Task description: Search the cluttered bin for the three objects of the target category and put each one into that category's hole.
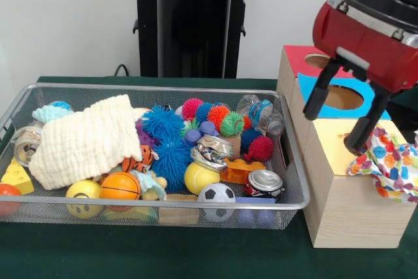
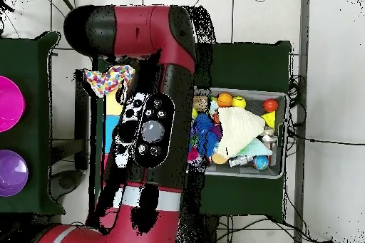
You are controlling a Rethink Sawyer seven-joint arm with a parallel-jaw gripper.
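wire mesh bin (image 1: 287,204): rectangular, silver, on a dark green table (image 1: 130,253). contents heaped and mixed.

cream cloth (image 1: 85,138): quilted, waffle-textured, crumpled over the bin's left half; long axis runs roughly corner to corner, rising toward the back.

spiky rubber balls (image 1: 163,142): blue, pink, orange, green and red, bristled, clustered mid-bin.

smooth balls: a small soccer ball (image 1: 216,193), a yellow ball (image 1: 199,177), an orange basketball (image 1: 120,186), a yellow smiley ball (image 1: 83,198), all along the front wall.

crushed metal cans (image 1: 264,181): one at front right with its round top facing up, another dented one just behind the yellow ball.

plastic bottle (image 1: 260,112): clear, blue label, lying at the back right corner.

wooden box (image 1: 346,207): pale, block-shaped, just right of the bin; coloured top panels in red, blue and yellow, round holes in the red and blue ones.

patterned cloth (image 1: 390,161): soft, multicoloured dots on white, bunched and draped over the box's yellow end, hanging down its right side.

gripper (image 1: 339,114): black fingers spread wide apart, empty, above the box; one fingertip just beside the patterned cloth.
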